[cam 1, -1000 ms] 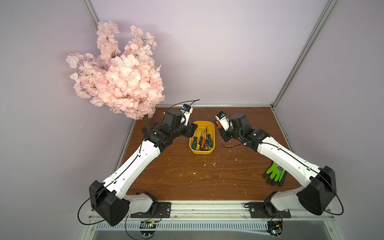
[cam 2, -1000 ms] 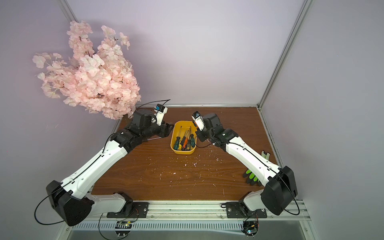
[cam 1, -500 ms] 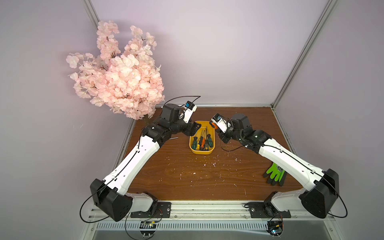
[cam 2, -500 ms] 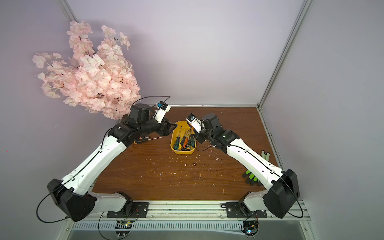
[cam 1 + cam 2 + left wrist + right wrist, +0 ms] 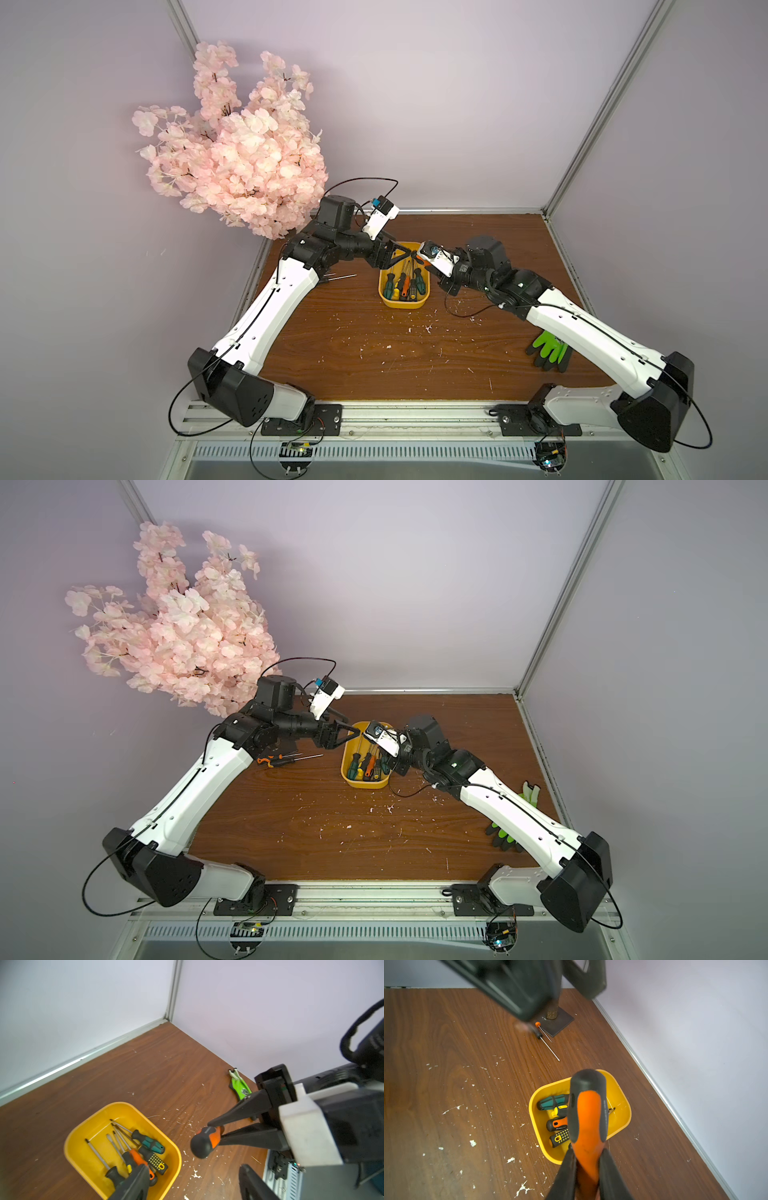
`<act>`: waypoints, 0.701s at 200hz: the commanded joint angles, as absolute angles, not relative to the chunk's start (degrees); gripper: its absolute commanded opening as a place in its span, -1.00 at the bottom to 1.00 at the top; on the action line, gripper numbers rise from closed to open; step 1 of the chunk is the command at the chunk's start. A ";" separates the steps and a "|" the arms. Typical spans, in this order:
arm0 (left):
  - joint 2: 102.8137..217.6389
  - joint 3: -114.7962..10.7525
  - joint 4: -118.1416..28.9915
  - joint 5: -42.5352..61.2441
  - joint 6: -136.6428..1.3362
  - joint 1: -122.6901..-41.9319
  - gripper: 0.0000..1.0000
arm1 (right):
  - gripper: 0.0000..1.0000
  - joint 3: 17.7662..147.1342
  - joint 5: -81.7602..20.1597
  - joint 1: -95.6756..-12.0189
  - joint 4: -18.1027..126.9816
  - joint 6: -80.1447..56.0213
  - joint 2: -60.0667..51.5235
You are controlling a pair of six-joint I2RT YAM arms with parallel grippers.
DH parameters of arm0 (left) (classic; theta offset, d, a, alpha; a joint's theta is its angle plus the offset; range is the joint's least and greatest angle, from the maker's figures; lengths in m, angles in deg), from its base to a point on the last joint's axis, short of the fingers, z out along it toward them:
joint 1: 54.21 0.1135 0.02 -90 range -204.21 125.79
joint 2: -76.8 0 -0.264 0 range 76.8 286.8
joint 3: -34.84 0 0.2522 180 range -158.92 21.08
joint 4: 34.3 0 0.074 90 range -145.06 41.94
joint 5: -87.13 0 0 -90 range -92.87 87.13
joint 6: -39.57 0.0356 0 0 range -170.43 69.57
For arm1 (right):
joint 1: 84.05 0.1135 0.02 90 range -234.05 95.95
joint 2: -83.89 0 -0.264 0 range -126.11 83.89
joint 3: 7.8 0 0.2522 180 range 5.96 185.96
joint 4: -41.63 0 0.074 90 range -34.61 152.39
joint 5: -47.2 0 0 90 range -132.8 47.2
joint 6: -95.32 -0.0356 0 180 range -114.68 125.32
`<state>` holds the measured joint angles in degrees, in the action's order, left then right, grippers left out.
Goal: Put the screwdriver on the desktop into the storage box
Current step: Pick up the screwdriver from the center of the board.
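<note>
My right gripper (image 5: 588,1153) is shut on the orange-and-black handle of a screwdriver (image 5: 588,1113) and holds it in the air over the far end of the yellow storage box (image 5: 623,1093). The left wrist view shows the same grip (image 5: 216,1130) on that screwdriver (image 5: 204,1142). My left gripper (image 5: 193,1180) is open and empty, close to the right one above the storage box (image 5: 403,306). Several screwdrivers lie inside the box. Two more screwdrivers (image 5: 286,759) lie on the desktop (image 5: 374,357) under my left arm.
A pink blossom tree (image 5: 232,158) stands at the back left corner on a dark base plate (image 5: 560,1022). A green-and-black glove (image 5: 548,351) lies on the right, partly under my right arm. White flecks dot the board.
Both grippers have moved toward each other over the far end of the box. The left jaws have spread wider. The right gripper has kept hold of the screwdriver.
</note>
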<state>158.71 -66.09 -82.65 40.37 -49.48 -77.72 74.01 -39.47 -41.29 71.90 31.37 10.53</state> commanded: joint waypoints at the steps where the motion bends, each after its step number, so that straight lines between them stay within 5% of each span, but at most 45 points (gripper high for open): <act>1: 160.06 -67.20 -85.88 48.85 -48.26 -77.15 0.41 | -0.82 73.35 -37.97 -40.55 67.92 36.43 13.80; 63: 162.08 -66.13 -86.03 52.99 -49.82 -78.96 0.38 | -0.84 73.46 -36.16 -39.78 66.88 40.46 14.51; 140: 162.84 -65.06 -86.03 53.84 -50.57 -81.18 -0.17 | -0.86 74.95 -37.14 -38.71 66.21 42.80 13.42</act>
